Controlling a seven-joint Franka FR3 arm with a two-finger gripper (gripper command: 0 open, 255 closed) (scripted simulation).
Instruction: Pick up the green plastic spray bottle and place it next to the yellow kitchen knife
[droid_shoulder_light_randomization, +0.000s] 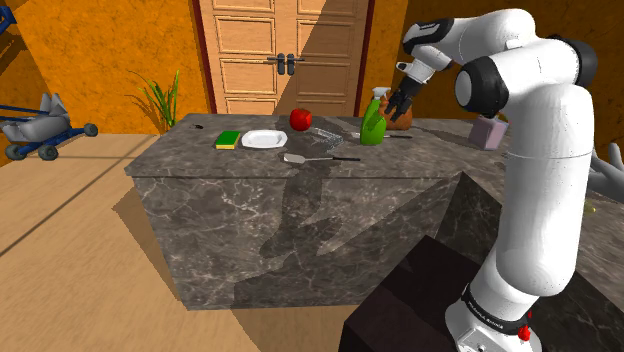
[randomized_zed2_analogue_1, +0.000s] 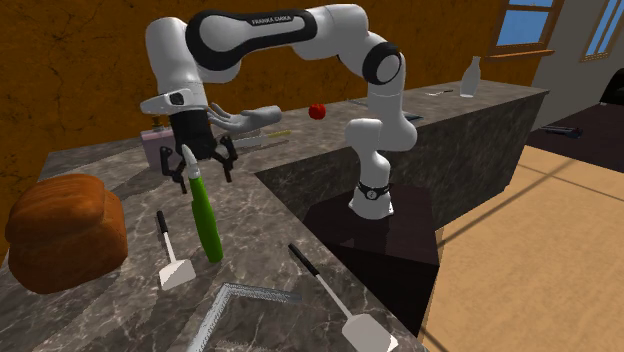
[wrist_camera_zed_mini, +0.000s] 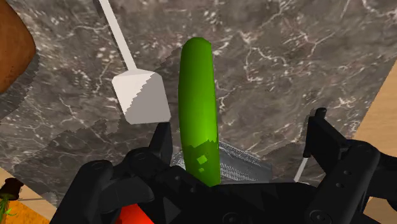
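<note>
The green spray bottle (randomized_zed2_analogue_1: 208, 222) stands upright on the dark marble counter (randomized_zed2_analogue_1: 260, 250), its white nozzle at the top. My black gripper (randomized_zed2_analogue_1: 205, 172) hangs over the bottle's top, open, with its fingers on either side of the neck. In the wrist view the bottle (wrist_camera_zed_mini: 200, 102) runs close along one finger (wrist_camera_zed_mini: 161, 141), while the other finger (wrist_camera_zed_mini: 321, 137) stands well apart from it, so nothing is clasped. From the shoulder view, the bottle (droid_shoulder_light_randomization: 373, 122) stands near the counter's middle, the gripper (droid_shoulder_light_randomization: 403, 103) beside its head. A thin yellow item (randomized_zed2_analogue_1: 276, 131), maybe the knife, lies farther back.
A white spatula (randomized_zed2_analogue_1: 172, 262) lies just beside the bottle, and a brown loaf (randomized_zed2_analogue_1: 65, 232) sits behind that. A wire rack (randomized_zed2_analogue_1: 240, 308) and a second spatula (randomized_zed2_analogue_1: 342, 302) lie toward the counter edge. A plate (droid_shoulder_light_randomization: 264, 139), sponge (droid_shoulder_light_randomization: 228, 139) and red apple (droid_shoulder_light_randomization: 300, 119) sit farther along.
</note>
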